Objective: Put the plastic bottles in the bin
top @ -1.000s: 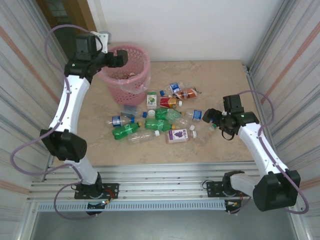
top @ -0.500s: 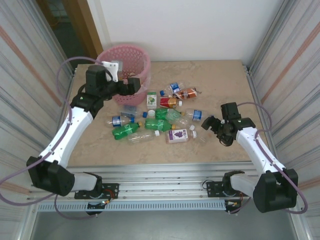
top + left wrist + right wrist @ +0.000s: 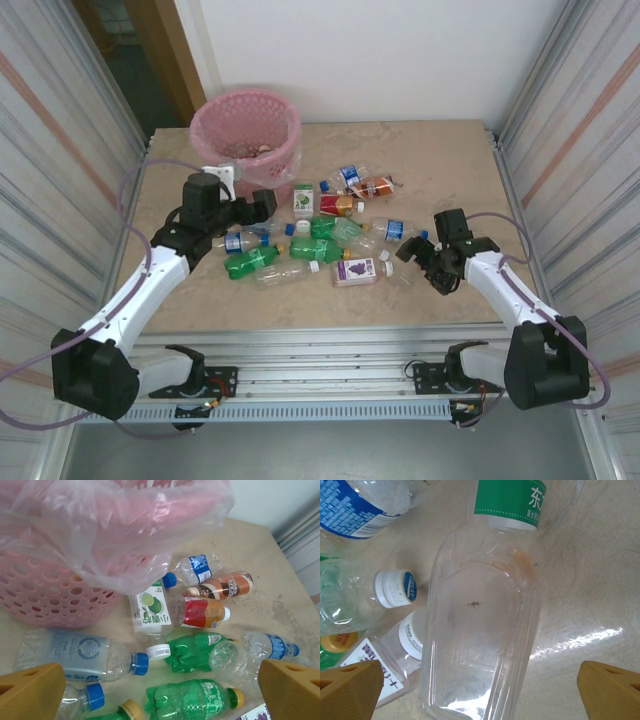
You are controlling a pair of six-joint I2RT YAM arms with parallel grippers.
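beige table [image 3: 440, 160], plastic bottles [image 3: 320, 235] beside bin [image 3: 215, 140], left gripper [image 3: 264, 205] wide, right gripper [image 3: 414, 254] wide

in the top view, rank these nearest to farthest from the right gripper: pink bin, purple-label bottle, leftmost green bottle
1. purple-label bottle, just left of the right gripper
2. leftmost green bottle, at the pile's left end
3. pink bin, far-left corner of the table

— Where have you got this rig set up?
— You're in a lab test cell; your beige table [image 3: 450, 160] sits between ribbed panel walls [image 3: 590, 110]; aluminium rails [image 3: 330, 355] line its near edge; a bare white wall [image 3: 380, 60] closes the back.
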